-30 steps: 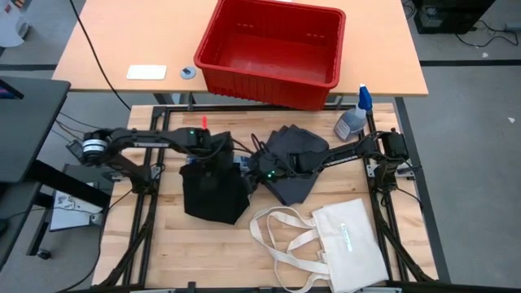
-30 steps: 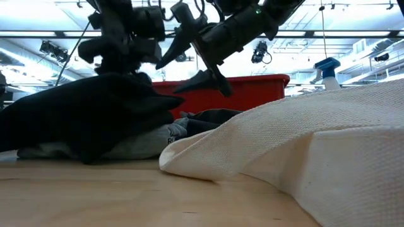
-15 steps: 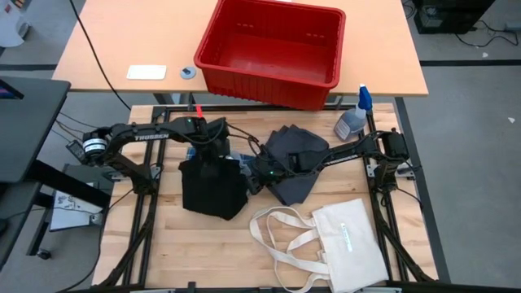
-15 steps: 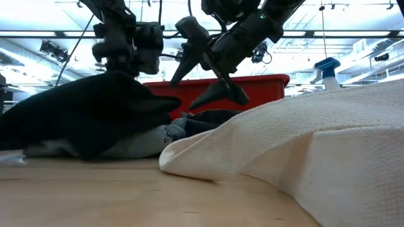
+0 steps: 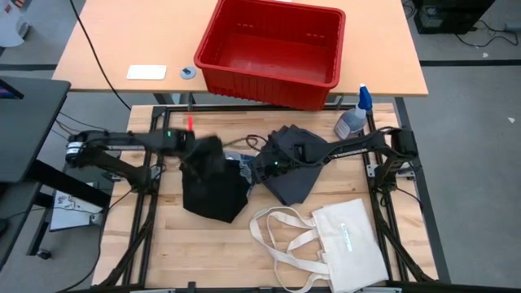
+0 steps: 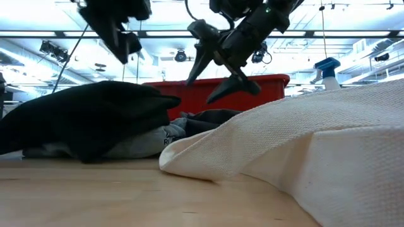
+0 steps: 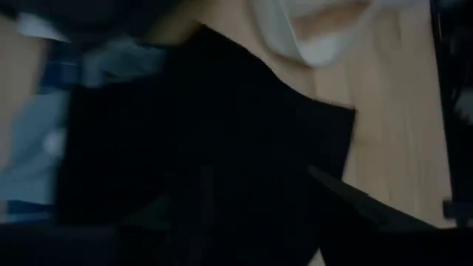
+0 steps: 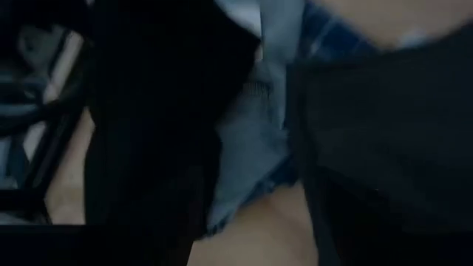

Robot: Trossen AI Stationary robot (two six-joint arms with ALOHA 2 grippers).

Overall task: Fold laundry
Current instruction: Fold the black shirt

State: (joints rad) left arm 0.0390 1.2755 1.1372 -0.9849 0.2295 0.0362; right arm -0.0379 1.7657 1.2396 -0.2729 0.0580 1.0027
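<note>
From above, the left gripper (image 5: 203, 149) hangs over the far edge of the black piece (image 5: 213, 185), which lies heaped on the light blue-grey piece just in front of it. Motion blur hides its fingers here. The right gripper (image 5: 259, 169) sits to the black piece's right, at the near-left edge of the dark grey piece (image 5: 295, 163). Between the two grippers a strip of light blue-grey piece (image 5: 242, 168) peeks out. The cream tote bag (image 5: 346, 240) lies nearer the front, well apart from the right gripper; the red bin (image 5: 273, 49) and spray bottle (image 5: 352, 118) stand beyond both.

At table height, the left gripper (image 6: 123, 41) is raised clear above the black piece (image 6: 88, 120) — nothing hangs from it, though how far its fingers are spread I cannot tell. The right gripper (image 6: 221, 66) is also in the air, fingers clearly spread apart and empty, above the dark grey piece (image 6: 211, 116). The tote bag (image 6: 303, 151) fills the foreground.

The left wrist view looks down on the black piece (image 7: 207, 148), with blue-white plaid piece (image 7: 63, 74) and pale cloth beside it.

The right wrist view shows the light blue-grey piece (image 8: 255, 148) between the black piece (image 8: 148, 111) and the dark grey piece (image 8: 384, 140) — fingers parted, gripping nothing.
</note>
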